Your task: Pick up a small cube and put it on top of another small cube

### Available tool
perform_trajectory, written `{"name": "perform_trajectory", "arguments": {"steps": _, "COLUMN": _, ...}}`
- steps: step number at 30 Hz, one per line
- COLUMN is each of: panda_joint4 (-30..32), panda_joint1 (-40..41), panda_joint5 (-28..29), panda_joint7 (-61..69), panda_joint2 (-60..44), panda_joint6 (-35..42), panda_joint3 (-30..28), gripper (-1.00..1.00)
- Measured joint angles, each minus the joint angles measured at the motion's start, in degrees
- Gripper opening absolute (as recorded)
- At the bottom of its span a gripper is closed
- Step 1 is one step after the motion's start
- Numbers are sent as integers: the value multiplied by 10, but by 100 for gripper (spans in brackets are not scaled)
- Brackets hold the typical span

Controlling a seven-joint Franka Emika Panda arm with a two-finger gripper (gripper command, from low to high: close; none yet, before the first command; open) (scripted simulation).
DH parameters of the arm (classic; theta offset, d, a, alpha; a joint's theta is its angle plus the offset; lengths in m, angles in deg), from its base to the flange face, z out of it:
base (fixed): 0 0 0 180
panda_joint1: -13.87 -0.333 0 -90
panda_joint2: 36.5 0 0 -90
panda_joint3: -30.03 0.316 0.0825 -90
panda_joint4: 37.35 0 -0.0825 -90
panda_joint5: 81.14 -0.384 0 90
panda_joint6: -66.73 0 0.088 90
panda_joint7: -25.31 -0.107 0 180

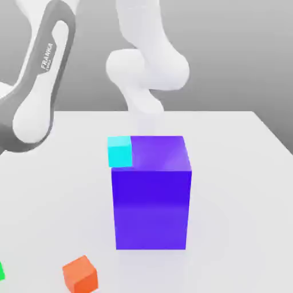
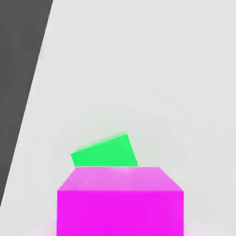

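Magenta small cube [image 2: 120, 200] hides part of the green cube [image 2: 105, 151] — cut off below

You see: bright magenta-pink small cube [image 2: 120, 203], green cube [image 2: 105, 152] behind it; big blue-purple block [image 1: 151, 194], cyan cube [image 1: 119, 151], orange cube [image 1: 80, 274], white table [image 1: 240, 189].

A broad, flat, matte white tabletop [image 1: 240, 171] fills the space, smooth and unmarked. Its far edge runs straight across, and on the exterior view's right the edge slants away toward the near side. Beyond the tabletop's far edge stands a plain grey backdrop [image 1: 229, 57], paler toward the top and darker down near the table's edge, without seams or windows. The light is soft and even, with only faint, blurred shading on the white surface. In the hand view, a dark grey floor [image 2: 16, 69] lies past the tabletop's slanted edge.
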Motion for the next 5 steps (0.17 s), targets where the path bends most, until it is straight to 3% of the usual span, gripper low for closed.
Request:
{"name": "perform_trajectory", "arguments": {"steps": 1, "panda_joint4": -3, "panda_joint1": 4, "panda_joint5": -8, "panda_joint7": 4, "panda_joint2": -20, "panda_joint6": -17, "panda_joint3": 6, "gripper": -100}}
{"name": "perform_trajectory", "arguments": {"steps": 2, "panda_joint4": -4, "panda_joint1": 6, "panda_joint5": -12, "panda_joint7": 6, "panda_joint2": -31, "panda_joint6": -27, "panda_joint3": 9, "gripper": 100}}
{"name": "perform_trajectory", "arguments": {"steps": 5, "panda_joint4": -4, "panda_joint1": 6, "panda_joint5": -12, "panda_joint7": 6, "panda_joint2": -31, "panda_joint6": -27, "panda_joint3": 9, "gripper": 100}}
